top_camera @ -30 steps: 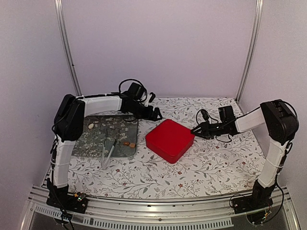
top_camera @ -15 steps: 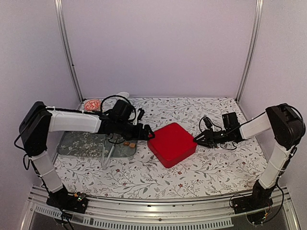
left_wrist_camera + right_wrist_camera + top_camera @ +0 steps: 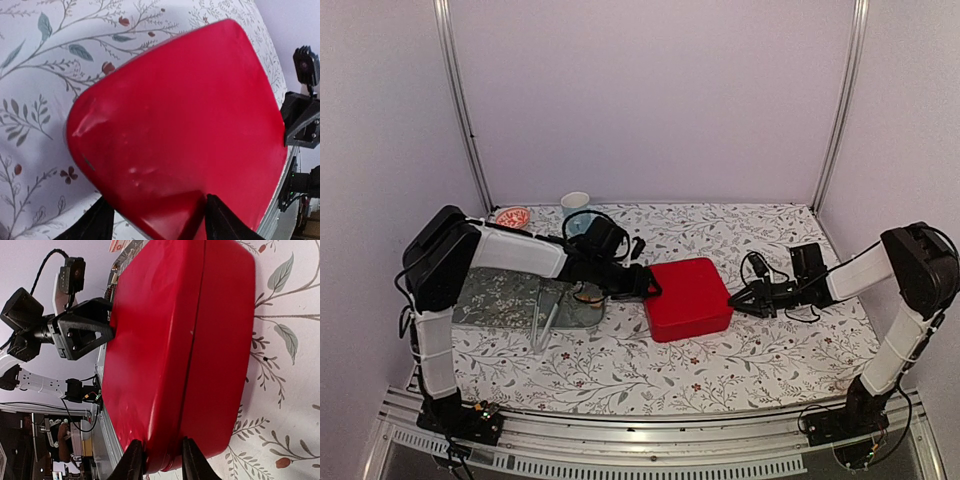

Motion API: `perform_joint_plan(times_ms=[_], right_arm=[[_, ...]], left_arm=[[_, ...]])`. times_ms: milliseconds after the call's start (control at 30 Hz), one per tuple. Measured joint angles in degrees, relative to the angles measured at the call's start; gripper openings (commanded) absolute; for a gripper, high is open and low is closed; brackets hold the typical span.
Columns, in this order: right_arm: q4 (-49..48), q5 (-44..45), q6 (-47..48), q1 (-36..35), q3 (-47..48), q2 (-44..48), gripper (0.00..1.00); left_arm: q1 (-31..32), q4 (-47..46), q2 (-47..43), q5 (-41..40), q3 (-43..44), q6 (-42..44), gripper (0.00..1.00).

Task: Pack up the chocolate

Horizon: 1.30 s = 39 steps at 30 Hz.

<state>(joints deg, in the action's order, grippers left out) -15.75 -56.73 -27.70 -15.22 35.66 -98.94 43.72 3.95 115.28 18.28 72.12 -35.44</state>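
Note:
The red square box [image 3: 688, 297] lies closed on the flowered cloth at mid-table. My left gripper [image 3: 648, 285] is at the box's left corner. In the left wrist view its fingers [image 3: 95, 226] clasp that corner of the box [image 3: 180, 125] from both sides. My right gripper [image 3: 735, 303] is at the box's right side. In the right wrist view its fingers [image 3: 134, 461] pinch the lid's edge of the box [image 3: 165, 340] just above the seam. A couple of brown chocolate lumps [image 3: 586, 294] show on the tray [image 3: 500, 300] under the left arm. The other lumps are hidden.
Clear tongs [image 3: 545, 325] lie across the tray's front edge. A white cup [image 3: 576, 203] and a red patterned bowl [image 3: 512, 216] stand at the back left. Metal frame posts rise at both back corners.
The left gripper moved from behind the box to the box's left corner. The right gripper stayed at its right side. The box has turned and shifted a little to the right.

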Motion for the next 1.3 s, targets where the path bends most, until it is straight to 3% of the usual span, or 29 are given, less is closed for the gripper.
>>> perform_joint_plan(times_ms=[233, 333, 567, 767, 967, 1133, 1300], right_arm=[[-3.41, -0.96, -3.23, -2.23, -2.60, 0.83, 0.24], [-5.46, -1.20, -5.35, -3.39, -3.74, 1.11, 0.26], [-12.41, -1.27, -11.72, -9.07, -5.97, 0.57, 0.25], [-19.76, -1.92, -17.46, -9.88, -7.65, -1.66, 0.24], [-23.41, -2.38, -20.02, -9.86, -8.33, -2.75, 0.23], [-24.41, -2.34, -20.74, -9.86, -8.68, -2.82, 0.22], [-24.94, -2.27, -20.98, -9.86, -9.01, -2.97, 0.22]], left_arm=[[-2.84, 1.36, 5.95, 1.42, 8.48, 4.02, 0.59], [-3.56, 3.74, 8.35, 1.38, 13.00, 6.69, 0.65], [-4.52, 11.37, 8.28, -5.46, 18.67, 13.20, 0.70], [-2.60, 17.94, 0.63, -11.82, 19.50, 18.27, 0.46], [6.34, 21.31, -6.38, -12.79, 20.72, 23.08, 0.33], [13.14, 23.34, -5.22, -10.88, 21.66, 25.18, 0.20], [15.50, 24.74, 1.49, -9.51, 23.54, 26.47, 0.11]])
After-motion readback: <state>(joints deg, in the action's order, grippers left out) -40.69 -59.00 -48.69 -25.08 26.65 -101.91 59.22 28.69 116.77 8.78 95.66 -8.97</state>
